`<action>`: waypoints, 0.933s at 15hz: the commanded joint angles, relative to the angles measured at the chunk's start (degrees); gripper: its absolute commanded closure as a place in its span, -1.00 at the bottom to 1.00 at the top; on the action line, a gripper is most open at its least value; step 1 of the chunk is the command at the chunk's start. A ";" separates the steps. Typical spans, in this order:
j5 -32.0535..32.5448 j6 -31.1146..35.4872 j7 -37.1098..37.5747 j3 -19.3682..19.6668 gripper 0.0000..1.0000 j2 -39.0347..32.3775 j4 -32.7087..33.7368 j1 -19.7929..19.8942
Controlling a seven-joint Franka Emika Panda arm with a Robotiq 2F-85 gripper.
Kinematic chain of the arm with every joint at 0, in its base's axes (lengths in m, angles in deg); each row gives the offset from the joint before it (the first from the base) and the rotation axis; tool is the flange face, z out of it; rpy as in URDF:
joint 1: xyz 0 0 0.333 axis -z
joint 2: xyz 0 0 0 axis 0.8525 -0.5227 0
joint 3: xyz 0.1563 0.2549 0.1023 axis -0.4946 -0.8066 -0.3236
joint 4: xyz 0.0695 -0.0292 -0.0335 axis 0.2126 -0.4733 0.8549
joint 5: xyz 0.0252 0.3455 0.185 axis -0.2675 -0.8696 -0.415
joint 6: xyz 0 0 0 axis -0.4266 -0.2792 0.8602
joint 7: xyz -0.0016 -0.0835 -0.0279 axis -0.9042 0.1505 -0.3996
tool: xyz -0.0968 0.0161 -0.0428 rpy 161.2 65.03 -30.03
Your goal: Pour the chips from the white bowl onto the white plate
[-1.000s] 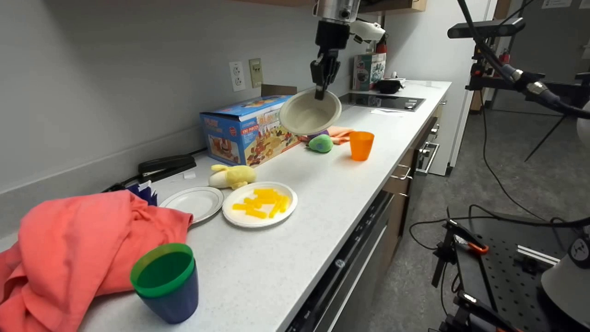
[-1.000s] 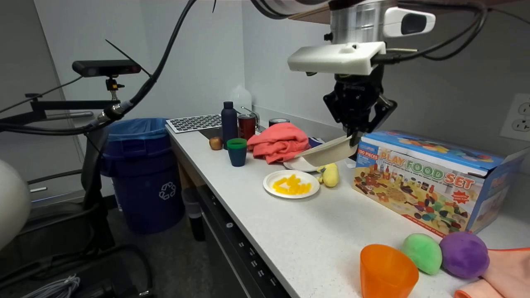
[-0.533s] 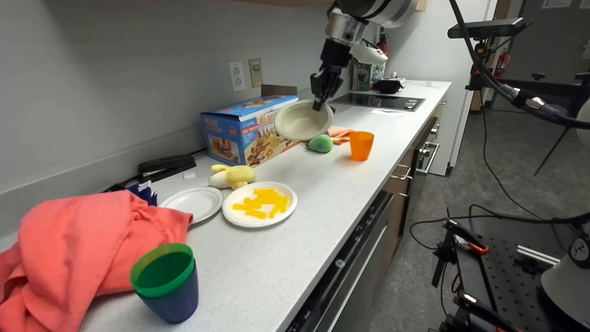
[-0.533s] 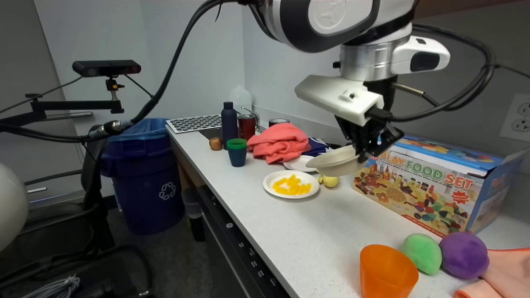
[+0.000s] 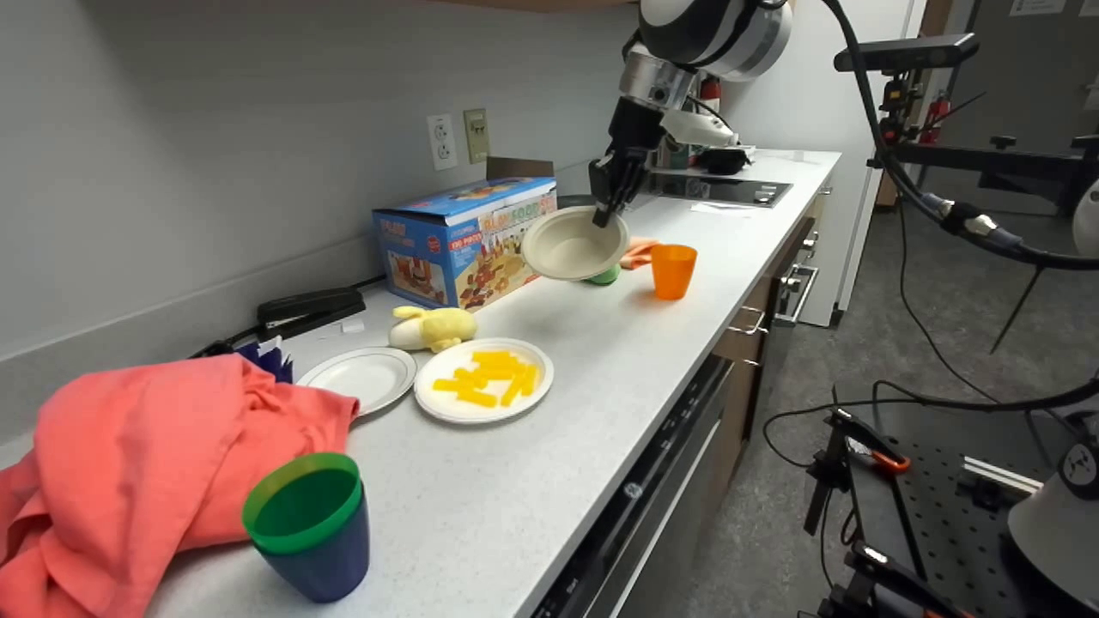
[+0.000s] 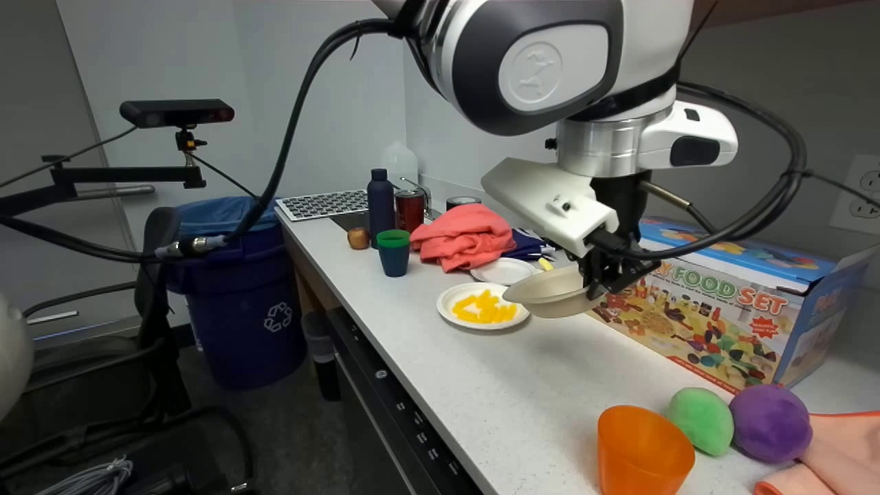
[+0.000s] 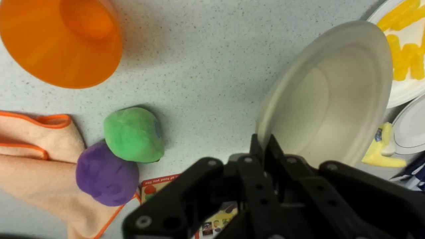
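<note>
In an exterior view an orange cup (image 6: 645, 454) stands nearest, a broad stretch of surface (image 6: 536, 392) running beyond it along the front edge. Next, a box (image 6: 715, 323) lettered “FOOD SET”. Near it, above the surface, the claw (image 7: 264, 143) is pinched tight on the rim of the tilted white bowl (image 6: 550, 294). Beyond the bowl, the yellow chips (image 6: 487, 314) lie on the white plate (image 6: 445, 307). Farther back, a blue bin (image 6: 234, 323) bears a recycling mark (image 6: 278, 317).

Green object (image 7: 134, 134) just beside purple object (image 7: 108, 176) — orange cup (image 6: 643, 450) upright nearby — crumpled coral cloth (image 5: 163, 463).
</note>
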 commanded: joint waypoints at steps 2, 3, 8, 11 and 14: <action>-5.59 -0.05 -5.21 0.39 0.97 -2.15 -0.10 -0.21; -6.04 -0.23 -5.99 0.17 0.97 -2.42 0.10 0.03; -5.47 -4.85 -5.56 -1.01 0.97 -8.82 1.24 2.80; -5.89 -6.76 -5.96 -7.61 0.97 -11.91 2.56 9.46; -9.90 -7.10 -8.38 -12.04 0.97 -15.17 4.15 14.01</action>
